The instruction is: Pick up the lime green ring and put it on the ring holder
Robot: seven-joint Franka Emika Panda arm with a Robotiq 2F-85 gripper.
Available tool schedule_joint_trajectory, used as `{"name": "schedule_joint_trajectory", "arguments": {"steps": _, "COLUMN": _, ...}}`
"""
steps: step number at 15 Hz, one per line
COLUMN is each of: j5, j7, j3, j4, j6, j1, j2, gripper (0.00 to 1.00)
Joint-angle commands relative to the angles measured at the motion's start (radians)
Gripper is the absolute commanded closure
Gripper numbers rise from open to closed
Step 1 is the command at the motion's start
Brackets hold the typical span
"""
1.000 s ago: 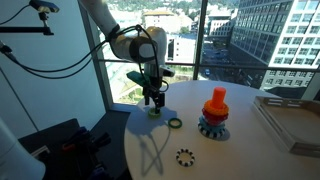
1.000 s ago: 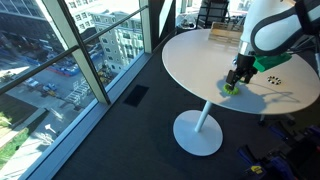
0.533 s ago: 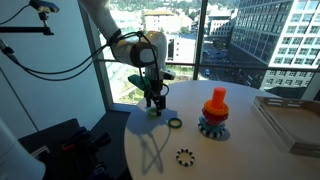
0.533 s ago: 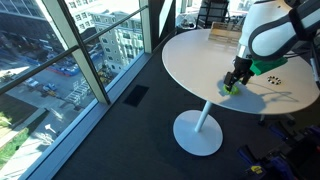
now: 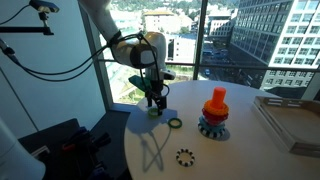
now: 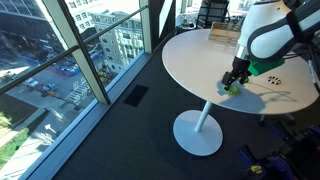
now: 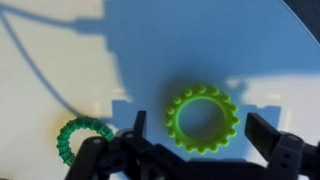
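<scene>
Low over the round white table [image 5: 240,160], toward its left side in an exterior view: the gripper [image 5: 153,102], jaws spread wide, pinching nothing. Between the two fingers [image 7: 138,128], at the centre of the wrist view: the lime green ring [image 7: 202,95], flat on the tabletop in the arm's shadow, toothed around its outer edge, apparently touching neither finger.

Lower left of the wrist view, outside the fingers: a darker green ring [image 7: 80,140], also flat. In the exterior view, that darker green ring roughly between gripper and the ring holder [image 5: 212,128]. Lower middle of the same frame: a black-and-white toothed ring [image 5: 184,157], by itself.

Right of centre: the ring holder upright, orange rings [image 5: 216,100] stacked on its peg, blue-grey toothed base beneath, well apart from the gripper. Far right edge: a flat tray-like box [image 5: 290,120], contents not discernible.
</scene>
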Motion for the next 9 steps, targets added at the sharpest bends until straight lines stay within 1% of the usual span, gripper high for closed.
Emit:
{"name": "schedule_joint_trajectory", "arguments": {"steps": 1, "j5": -0.002, "j7": 0.016, "j3": -0.005, "j4": 0.01, "j6": 0.016, "j1": 0.009, "j2": 0.008, "gripper": 0.0}}
{"name": "schedule_joint_trajectory", "arguments": {"steps": 9, "j5": 0.015, "j7": 0.002, "j3": 0.002, "j4": 0.011, "j6": 0.048, "j1": 0.004, "j2": 0.026, "gripper": 0.0}}
